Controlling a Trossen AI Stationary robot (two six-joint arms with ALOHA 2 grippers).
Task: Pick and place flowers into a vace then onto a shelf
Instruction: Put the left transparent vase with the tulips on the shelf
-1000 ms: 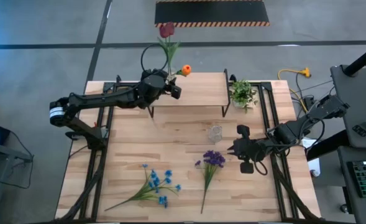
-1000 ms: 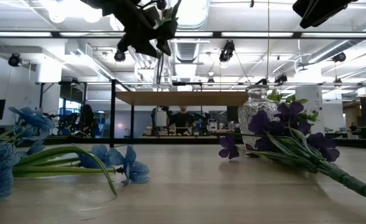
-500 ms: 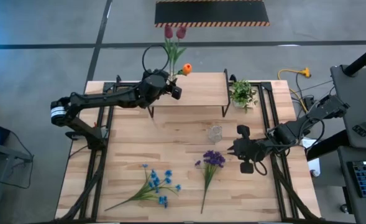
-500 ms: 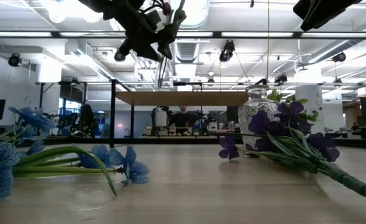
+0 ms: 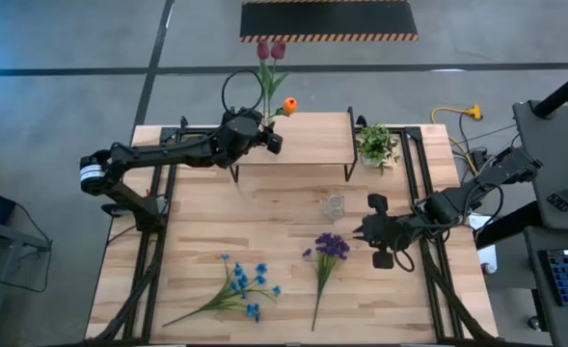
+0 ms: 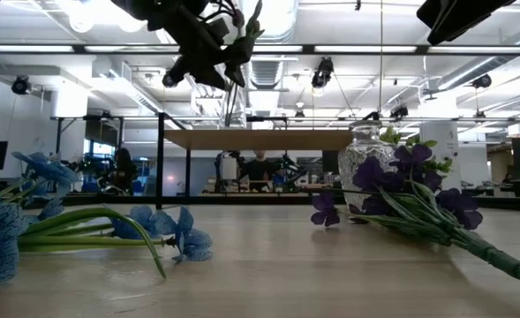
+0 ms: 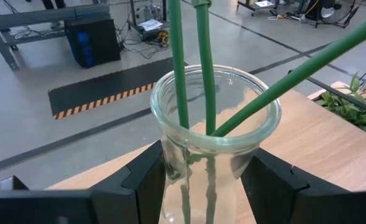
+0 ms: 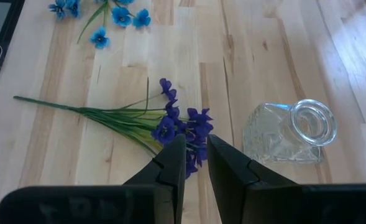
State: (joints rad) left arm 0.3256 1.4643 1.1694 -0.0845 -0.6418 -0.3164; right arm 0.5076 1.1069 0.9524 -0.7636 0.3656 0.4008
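Left gripper (image 7: 204,180) is clamped on a clear round glass vase (image 7: 212,124), held above the light wood shelf with black legs (image 5: 303,138) at its left end. The vase holds 3 green stems: 2 dark red tulips (image 5: 270,50) and 1 orange bud (image 5: 288,106).

Right gripper (image 8: 195,158), empty and nearly closed, hovers over the purple flower bunch (image 8: 181,127) on the wooden table (image 5: 197,246). Blue blossom spray (image 5: 240,287) lies at front-left. A faceted glass bottle (image 8: 291,134) stands just beside the purple bunch.
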